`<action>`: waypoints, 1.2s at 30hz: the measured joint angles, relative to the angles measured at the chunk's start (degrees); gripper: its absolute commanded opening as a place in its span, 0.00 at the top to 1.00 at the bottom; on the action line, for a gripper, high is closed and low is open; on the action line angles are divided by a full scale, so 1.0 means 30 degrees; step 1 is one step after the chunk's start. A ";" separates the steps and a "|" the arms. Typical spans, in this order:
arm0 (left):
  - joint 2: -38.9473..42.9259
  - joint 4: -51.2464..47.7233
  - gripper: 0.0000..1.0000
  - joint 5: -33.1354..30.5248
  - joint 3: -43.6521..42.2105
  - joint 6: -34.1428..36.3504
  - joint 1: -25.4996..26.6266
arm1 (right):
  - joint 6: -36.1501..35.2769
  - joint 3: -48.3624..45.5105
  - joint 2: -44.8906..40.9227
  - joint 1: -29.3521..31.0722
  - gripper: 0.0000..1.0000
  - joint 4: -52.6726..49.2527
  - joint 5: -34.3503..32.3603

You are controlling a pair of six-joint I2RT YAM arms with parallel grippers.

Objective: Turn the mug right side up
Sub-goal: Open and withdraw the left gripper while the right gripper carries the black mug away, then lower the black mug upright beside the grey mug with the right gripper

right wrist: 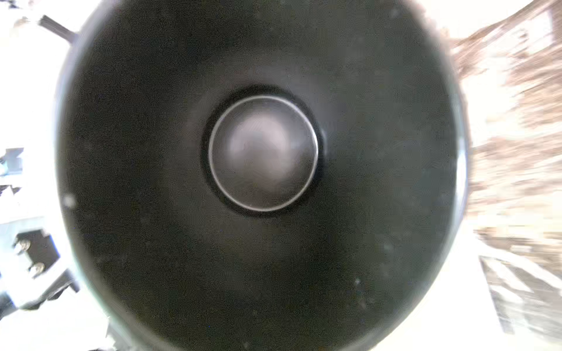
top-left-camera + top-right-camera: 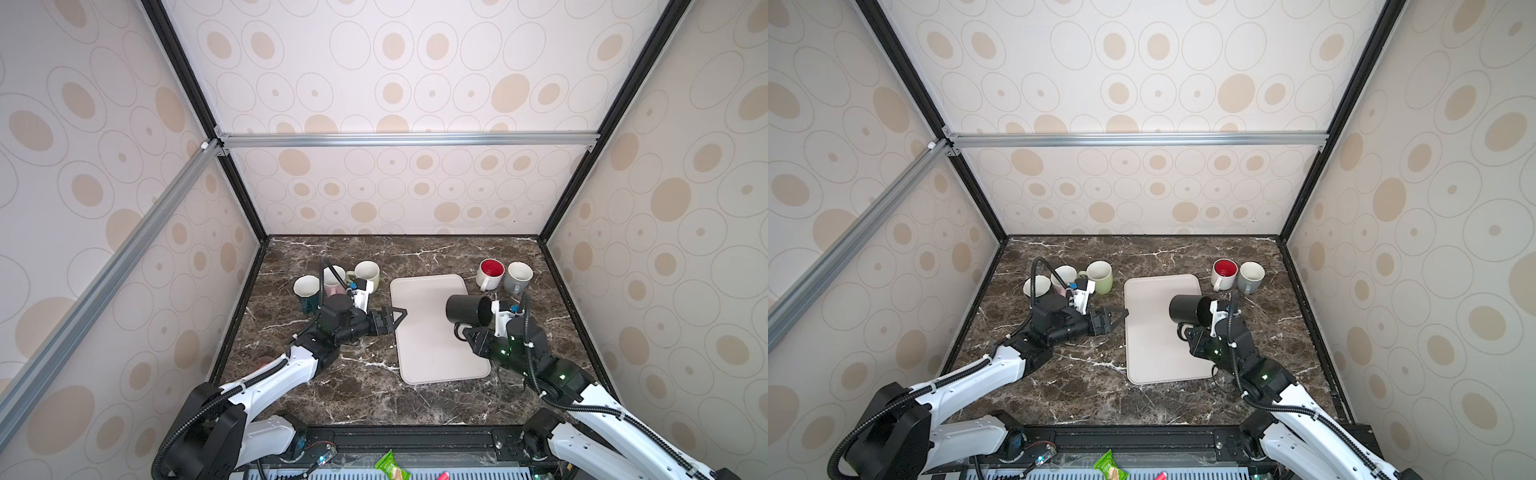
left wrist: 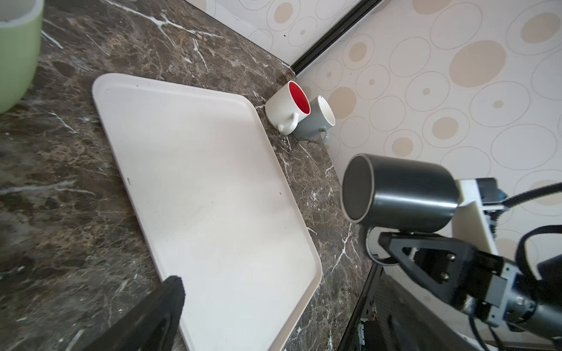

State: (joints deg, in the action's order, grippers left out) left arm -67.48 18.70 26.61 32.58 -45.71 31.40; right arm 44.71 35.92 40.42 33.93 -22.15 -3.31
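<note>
Mug: the black mug (image 2: 467, 309) is held off the table (image 2: 353, 386) and lies on its side in the air. In both top views it shows over the right edge of the tray (image 2: 432, 353).
Mug direction: the flat base points toward the left arm. The mouth points at the right wrist camera, which looks straight inside to the round bottom.
Handle: the handle (image 3: 368, 241) sits under the mug body, on the side toward the near edge of the table.
Right fingers: the right fingers (image 3: 389, 240) are clenched on the handle and carry the mug alone.
Left fingers: the left fingers (image 3: 164, 307) are spread wide with nothing between them. In both top views they hang at the left edge of the tray, well apart from the mug. Both of them show in the left wrist view.
Tray: pale and rectangular, it lies flat in the middle of the table.
Mugs at far right: the white mug with red inside (image 2: 489, 274) and the grey mug (image 2: 517, 277) stand upright, just beside each other, behind the far right corner of the tray.
Mugs at far left: the green mug (image 2: 368, 274) stands mouth up near the left wrist. The pink mug (image 2: 334, 277) and the teal mug (image 2: 306, 289) stand beside it, partly hidden by the left arm.
Table surface: dark brown stone pattern with white veins.
</note>
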 measured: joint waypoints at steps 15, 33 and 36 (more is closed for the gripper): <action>0.0699 0.0262 0.02 -0.3483 -0.2514 0.2062 0.0000 | -0.2732 0.5421 0.4401 -0.2149 1.00 -0.4772 -0.5355; 0.0656 0.3636 0.02 -0.3759 -0.4896 0.3147 0.0073 | -0.4371 0.6980 0.7963 -0.9333 1.00 -0.4976 -0.5850; 0.0954 0.3840 0.02 -0.3854 -0.5056 0.3191 0.0080 | -0.4364 0.6980 0.8604 -1.0455 1.00 -0.4816 -0.5683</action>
State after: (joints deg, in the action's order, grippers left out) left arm -64.62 30.22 15.05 17.41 -36.14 31.64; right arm 31.62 56.86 66.24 2.57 -36.60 -20.36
